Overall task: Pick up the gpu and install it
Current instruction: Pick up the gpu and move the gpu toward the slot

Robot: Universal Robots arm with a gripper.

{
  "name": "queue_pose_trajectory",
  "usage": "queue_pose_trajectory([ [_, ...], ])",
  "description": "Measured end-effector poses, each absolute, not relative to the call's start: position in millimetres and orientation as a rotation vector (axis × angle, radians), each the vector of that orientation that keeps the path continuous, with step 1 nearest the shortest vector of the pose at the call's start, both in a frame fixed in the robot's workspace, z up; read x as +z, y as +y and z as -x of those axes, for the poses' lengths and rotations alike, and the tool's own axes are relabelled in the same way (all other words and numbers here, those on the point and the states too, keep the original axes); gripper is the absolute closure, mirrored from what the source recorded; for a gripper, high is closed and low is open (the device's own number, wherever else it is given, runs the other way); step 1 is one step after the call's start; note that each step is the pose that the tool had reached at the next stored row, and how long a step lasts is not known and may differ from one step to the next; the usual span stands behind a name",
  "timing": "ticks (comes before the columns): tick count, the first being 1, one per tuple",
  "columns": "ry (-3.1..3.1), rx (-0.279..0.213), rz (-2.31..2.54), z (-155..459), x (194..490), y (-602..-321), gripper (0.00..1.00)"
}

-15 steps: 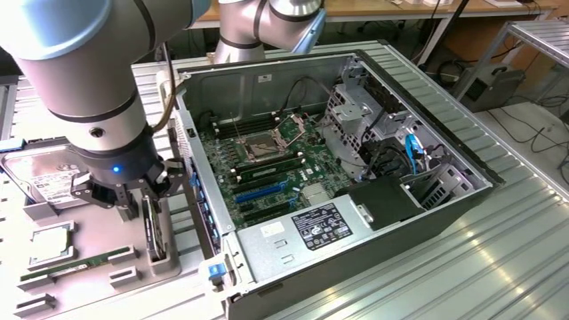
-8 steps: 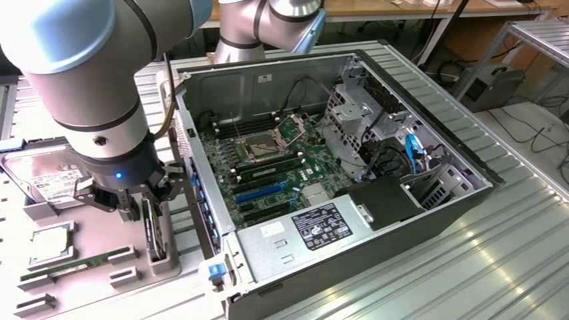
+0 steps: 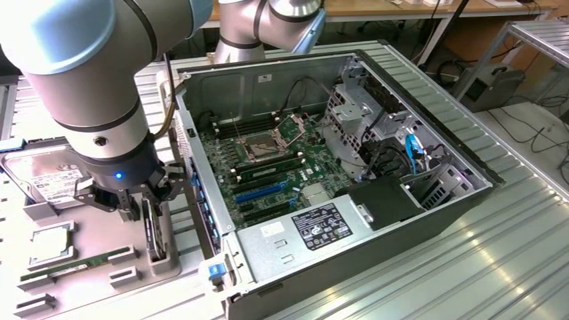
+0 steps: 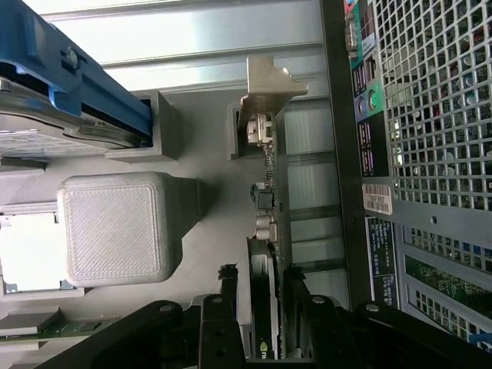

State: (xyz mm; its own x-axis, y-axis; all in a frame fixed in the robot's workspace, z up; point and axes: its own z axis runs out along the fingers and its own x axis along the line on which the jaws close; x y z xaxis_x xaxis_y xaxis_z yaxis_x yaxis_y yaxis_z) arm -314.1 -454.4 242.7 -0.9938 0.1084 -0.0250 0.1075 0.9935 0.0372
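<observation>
The gpu stands on edge in a slot of the grey holder, just to the exterior view's left of the open computer case. My gripper hangs straight above it, lowered over its top edge. The wrist view looks along the gpu, a thin dark card with its silvery bracket at the far end. My gripper is open and straddles the card. One of the black fingers stands a small gap off one face, while the other lies close against the opposite face.
The motherboard lies inside the case, with blue and black slots. On the grey fixture beside the gpu lie a hard drive, a CPU and a green memory stick. The case's rear grille runs close alongside the card.
</observation>
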Motion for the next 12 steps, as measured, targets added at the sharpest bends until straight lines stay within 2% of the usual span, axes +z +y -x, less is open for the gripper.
queue_pose_trajectory([
  [9,3.11,0.056,-0.168,313.8,242.6,-454.4,0.62],
  [10,3.11,0.056,-0.168,313.8,242.7,-454.4,0.64],
  [11,3.11,0.056,-0.168,313.7,242.7,-454.4,0.71],
  [12,3.11,0.056,-0.168,313.7,242.7,-454.4,0.71],
])
